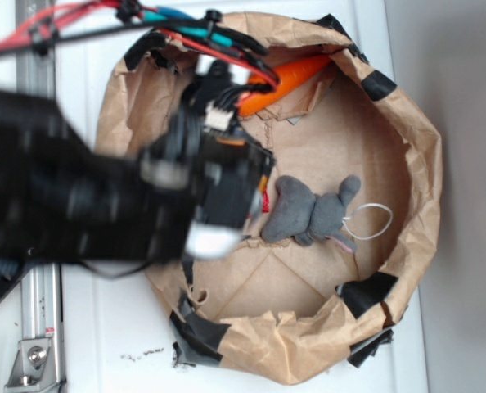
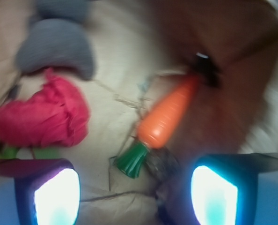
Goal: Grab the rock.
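Hovering inside the paper bag [image 1: 407, 147], the claw [image 2: 135, 192] is spread wide because the rock [image 2: 162, 161] sits just ahead between its pads, tucked against the carrot [image 2: 169, 115]'s green end, not grabbed yet.

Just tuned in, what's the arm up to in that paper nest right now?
The gripper is open and hovering low inside the brown paper nest, holding nothing. The rock, a dark lump by the carrot's green end, lies between the fingers, nearer the right one. The red wrinkly ball and grey plush mouse lie untouched.
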Robot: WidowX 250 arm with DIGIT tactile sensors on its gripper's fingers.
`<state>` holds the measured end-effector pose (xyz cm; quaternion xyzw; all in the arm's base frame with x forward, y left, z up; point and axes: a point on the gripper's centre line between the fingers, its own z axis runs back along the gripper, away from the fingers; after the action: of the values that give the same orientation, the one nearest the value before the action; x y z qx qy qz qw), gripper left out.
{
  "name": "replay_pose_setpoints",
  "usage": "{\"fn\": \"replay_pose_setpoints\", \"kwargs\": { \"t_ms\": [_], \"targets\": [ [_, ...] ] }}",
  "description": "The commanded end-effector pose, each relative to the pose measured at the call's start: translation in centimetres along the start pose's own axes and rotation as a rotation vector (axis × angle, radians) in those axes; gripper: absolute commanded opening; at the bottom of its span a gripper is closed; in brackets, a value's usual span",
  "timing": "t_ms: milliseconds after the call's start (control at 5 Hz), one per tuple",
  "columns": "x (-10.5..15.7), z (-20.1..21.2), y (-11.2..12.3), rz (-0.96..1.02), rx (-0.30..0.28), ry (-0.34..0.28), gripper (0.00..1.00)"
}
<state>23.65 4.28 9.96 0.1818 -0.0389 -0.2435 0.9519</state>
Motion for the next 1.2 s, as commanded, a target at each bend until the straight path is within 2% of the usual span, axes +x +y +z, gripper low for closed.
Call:
{"fn": "replay_pose_setpoints", "kwargs": {
  "t_ms": [0, 200, 600, 1000],
  "targets": [
    [0.9, -3.0, 1.6, -0.265, 0.015, -0.078, 1.00],
    [0.0, -4.6, 1.3, -0.298, 0.047, -0.049, 1.00],
    [-1.8, -4.0, 2.0, -0.358, 0.097, -0.068, 1.00],
    [-5.0, -3.0, 4.0, -0.366, 0.027, -0.088, 1.00]
  ]
}}
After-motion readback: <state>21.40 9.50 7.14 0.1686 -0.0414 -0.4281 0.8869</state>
